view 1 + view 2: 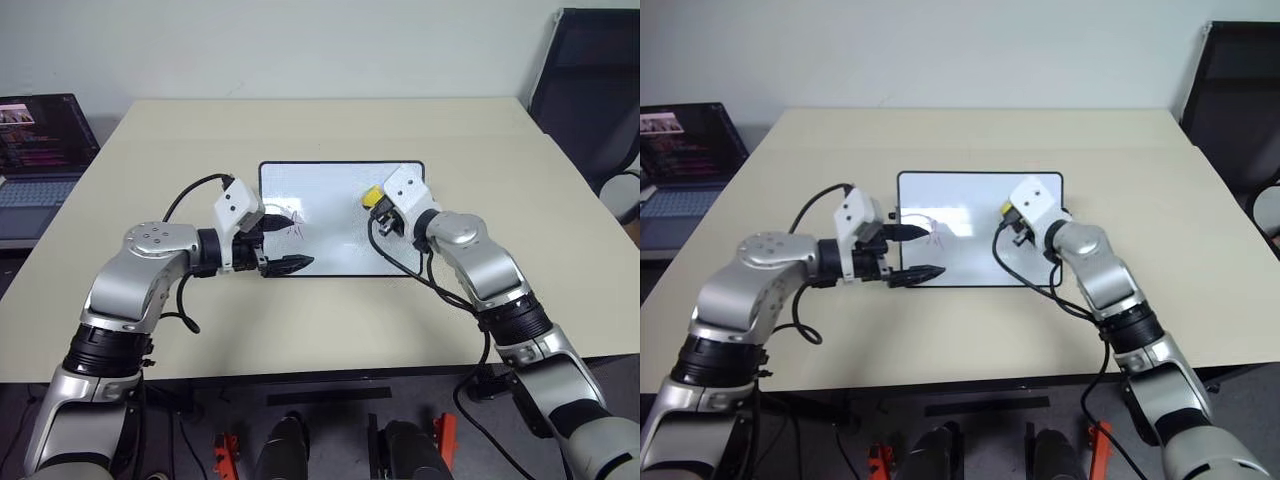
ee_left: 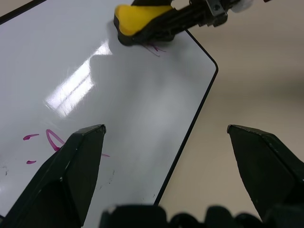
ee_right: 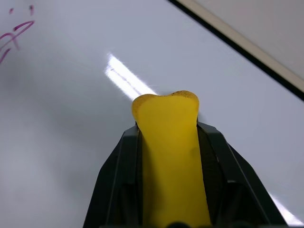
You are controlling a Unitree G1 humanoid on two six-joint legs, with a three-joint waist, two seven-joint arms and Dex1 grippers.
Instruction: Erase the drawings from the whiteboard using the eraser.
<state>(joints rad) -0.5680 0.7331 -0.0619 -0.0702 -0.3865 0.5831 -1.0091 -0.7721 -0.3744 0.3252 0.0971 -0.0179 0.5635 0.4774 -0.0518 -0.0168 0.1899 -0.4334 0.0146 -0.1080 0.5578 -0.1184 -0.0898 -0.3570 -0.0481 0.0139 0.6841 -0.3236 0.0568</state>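
The whiteboard (image 1: 340, 235) lies flat in the middle of the table. One red-purple drawing (image 1: 291, 219) sits near its left end, also seen in the left wrist view (image 2: 50, 138). A second drawing (image 2: 154, 48) peeks out beside the yellow eraser (image 1: 371, 195) near the board's right end. My right gripper (image 3: 167, 129) is shut on the eraser (image 3: 170, 156), which is at or just over the board's surface; I cannot tell if it touches. My left gripper (image 1: 291, 243) is open, its fingers straddling the board's near left corner.
An open laptop (image 1: 40, 140) stands at the table's far left edge. A black chair (image 1: 590, 90) is beyond the table's right side. Bare beige table (image 1: 330, 130) surrounds the board. Cables hang from both wrists.
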